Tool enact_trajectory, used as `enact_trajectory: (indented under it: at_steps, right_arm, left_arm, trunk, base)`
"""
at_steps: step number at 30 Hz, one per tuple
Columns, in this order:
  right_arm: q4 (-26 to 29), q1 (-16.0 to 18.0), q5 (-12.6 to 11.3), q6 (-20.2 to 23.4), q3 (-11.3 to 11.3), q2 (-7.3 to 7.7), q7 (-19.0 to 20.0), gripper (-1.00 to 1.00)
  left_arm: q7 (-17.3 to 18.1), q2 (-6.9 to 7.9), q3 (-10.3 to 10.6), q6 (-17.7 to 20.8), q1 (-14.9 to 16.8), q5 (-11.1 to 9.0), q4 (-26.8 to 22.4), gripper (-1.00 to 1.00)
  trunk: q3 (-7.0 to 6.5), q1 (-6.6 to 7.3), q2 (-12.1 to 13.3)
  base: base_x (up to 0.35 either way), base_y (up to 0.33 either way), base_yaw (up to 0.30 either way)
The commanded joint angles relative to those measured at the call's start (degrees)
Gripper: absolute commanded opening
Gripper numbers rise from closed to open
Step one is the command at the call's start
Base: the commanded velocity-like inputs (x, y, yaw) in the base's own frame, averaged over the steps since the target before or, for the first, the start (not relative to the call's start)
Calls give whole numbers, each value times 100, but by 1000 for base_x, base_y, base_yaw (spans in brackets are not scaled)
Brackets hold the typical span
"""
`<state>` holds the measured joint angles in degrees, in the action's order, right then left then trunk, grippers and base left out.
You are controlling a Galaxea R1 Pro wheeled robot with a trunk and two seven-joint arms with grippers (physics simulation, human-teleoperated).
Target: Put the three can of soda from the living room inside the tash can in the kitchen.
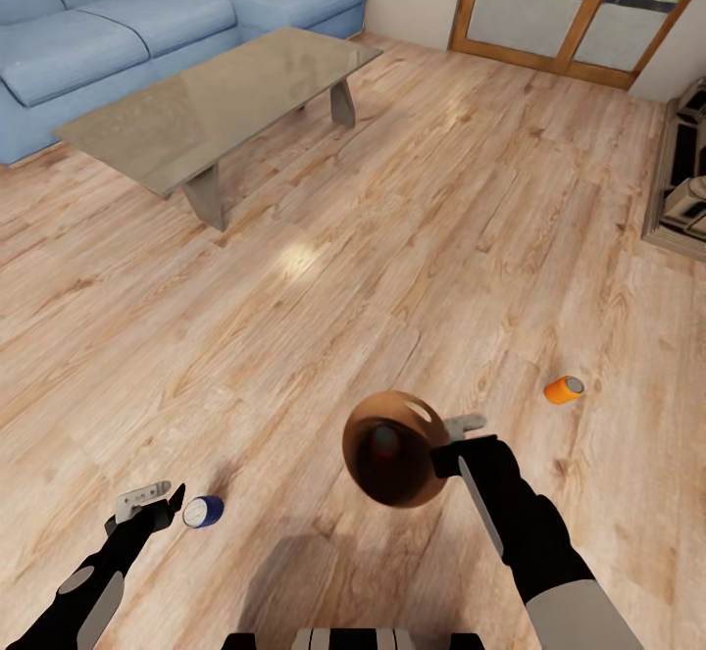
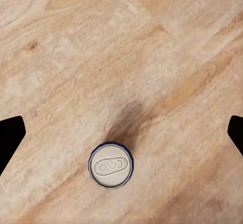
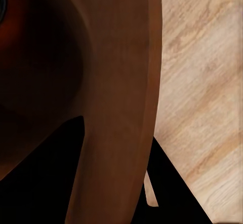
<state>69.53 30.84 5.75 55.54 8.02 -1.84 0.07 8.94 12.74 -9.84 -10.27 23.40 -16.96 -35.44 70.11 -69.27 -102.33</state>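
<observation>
A dark blue can of soda [image 1: 203, 511] stands on the wood floor just right of my left gripper [image 1: 165, 505]. In the left wrist view its silver top [image 2: 111, 165] faces the camera between the widely open fingers [image 2: 11, 138], off centre and untouched. My right gripper [image 1: 453, 442] is shut on the rim of the tash can [image 1: 392, 449], held tilted above the floor with its brown inside [image 3: 76, 57] toward me. A dim orange-red can [image 1: 384, 441] rests inside it. Another orange can of soda [image 1: 564, 389] stands on the floor to the right.
The glass-topped coffee table [image 1: 211, 101] and blue sofa [image 1: 118, 13] stand at the far left. A wooden glazed door [image 1: 579, 13] is at the back. A low cabinet [image 1: 681, 179] lines the right edge. Open plank floor lies between.
</observation>
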Motion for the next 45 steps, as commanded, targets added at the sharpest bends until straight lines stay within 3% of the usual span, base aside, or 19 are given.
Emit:
enact_trajectory:
  at_steps: [1, 5, 45]
  right_arm:
    - [10, 1, -90, 13, 3, -1, 9, -100]
    - [35, 1, -91, 50, 5, -1, 10, -100]
    - [43, 1, -92, 63, 7, -45, 11, -100]
  left_arm:
    - [-1, 0, -2, 0, 0, 0, -1, 100]
    - [0, 0, -7, -1, 0, 0, -6, 100]
    - [2, 7, -9, 1, 0, 0, -7, 100]
  trunk:
    - [0, 0, 0]
    - [0, 0, 0]
    - [718, -878, -1604]
  base:
    - [0, 0, 0]
    - [0, 0, 0]
    - [0, 0, 0]
